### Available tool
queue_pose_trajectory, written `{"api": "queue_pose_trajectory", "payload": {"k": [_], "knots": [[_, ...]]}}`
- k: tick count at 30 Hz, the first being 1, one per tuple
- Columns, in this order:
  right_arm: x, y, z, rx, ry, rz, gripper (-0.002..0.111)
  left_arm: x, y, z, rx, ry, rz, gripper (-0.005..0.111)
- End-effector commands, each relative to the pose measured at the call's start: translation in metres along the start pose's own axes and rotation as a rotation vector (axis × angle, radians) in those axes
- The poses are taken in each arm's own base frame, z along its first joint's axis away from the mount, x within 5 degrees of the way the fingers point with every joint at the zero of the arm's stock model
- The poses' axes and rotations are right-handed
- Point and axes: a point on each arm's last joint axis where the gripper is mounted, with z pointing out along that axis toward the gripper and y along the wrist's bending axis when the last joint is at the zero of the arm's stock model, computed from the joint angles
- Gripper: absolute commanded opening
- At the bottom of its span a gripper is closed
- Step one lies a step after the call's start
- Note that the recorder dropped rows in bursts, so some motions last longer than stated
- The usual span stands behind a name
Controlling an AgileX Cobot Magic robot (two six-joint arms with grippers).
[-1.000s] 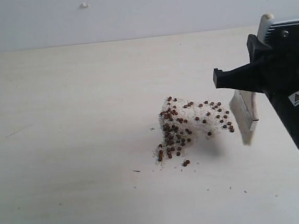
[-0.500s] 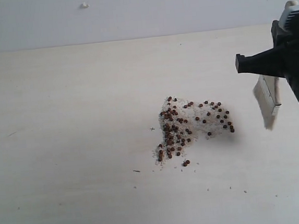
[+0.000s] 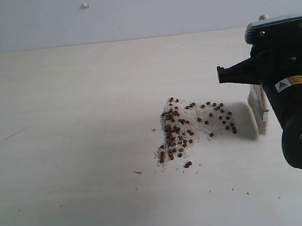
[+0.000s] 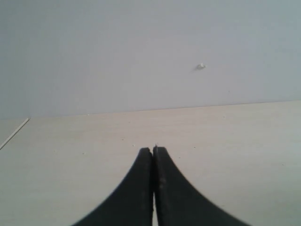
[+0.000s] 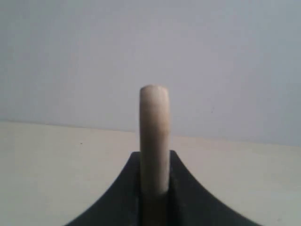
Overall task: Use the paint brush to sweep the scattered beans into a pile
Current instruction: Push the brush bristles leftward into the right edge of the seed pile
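Your right gripper [image 5: 154, 157] has its fingers [image 5: 186, 188] clamped on the paint brush [image 5: 154, 127]. In the right wrist view the pale wooden handle pokes up between the two black fingers, rounded end well past their tips, no gap on either side. So that's a firm grip on the handle.

In the exterior view the rest of the brush [image 3: 259, 111] hangs below those fingers, bristles pointing down at the table [image 3: 62, 126]. The bristle tips sit right at the surface with a shadow tight beside them, but you can't really tell if they're touching or just a hair off it.

The beans [image 3: 194, 125] lie on the table lower than your right fingers and off to their side, toward the left arm. The closest loose ones are just beside the bristles with a sliver of bare table between. Farther from the fingers they thicken into a denser streak [image 3: 173, 135] on top of the whitish grains, more a smear than a tidy pile, with a couple of strays near its end.

Your left gripper [image 4: 153, 150] is shut with nothing in it, both fingers pressed flat together, only bare table and wall [image 4: 141, 47] beyond the tips. No beans show anywhere near those fingers.
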Motion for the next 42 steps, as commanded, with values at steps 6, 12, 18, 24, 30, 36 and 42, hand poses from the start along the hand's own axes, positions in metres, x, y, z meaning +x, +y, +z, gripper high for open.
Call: {"api": "queue_pose_trajectory", "payload": {"k": [6, 12, 18, 24, 30, 36, 42], "knots": [[0.018, 0.013, 0.006, -0.087, 0.021, 0.078, 0.000, 0.001, 0.000, 0.000, -0.005, 0.001, -0.002, 0.000], [0.019, 0.015, 0.007, -0.094, 0.029, 0.165, 0.000, 0.001, 0.000, 0.000, -0.004, 0.000, -0.002, 0.000], [0.018, 0.020, 0.006, -0.153, 0.019, 0.229, 0.000, 0.001, 0.000, 0.000, -0.004, 0.000, -0.002, 0.000], [0.013, 0.024, 0.011, -0.160, 0.010, 0.284, 0.000, 0.001, 0.000, 0.000, -0.005, 0.001, -0.002, 0.000], [0.006, 0.037, 0.021, -0.202, 0.055, 0.327, 0.000, 0.001, 0.000, 0.000, -0.005, 0.001, -0.002, 0.000], [0.006, 0.044, 0.027, -0.222, 0.097, 0.358, 0.000, 0.001, 0.000, 0.000, -0.005, 0.001, -0.002, 0.000], [0.010, 0.047, 0.028, -0.226, 0.121, 0.396, 0.000, 0.001, 0.000, 0.000, -0.005, 0.001, -0.002, 0.000]]}}
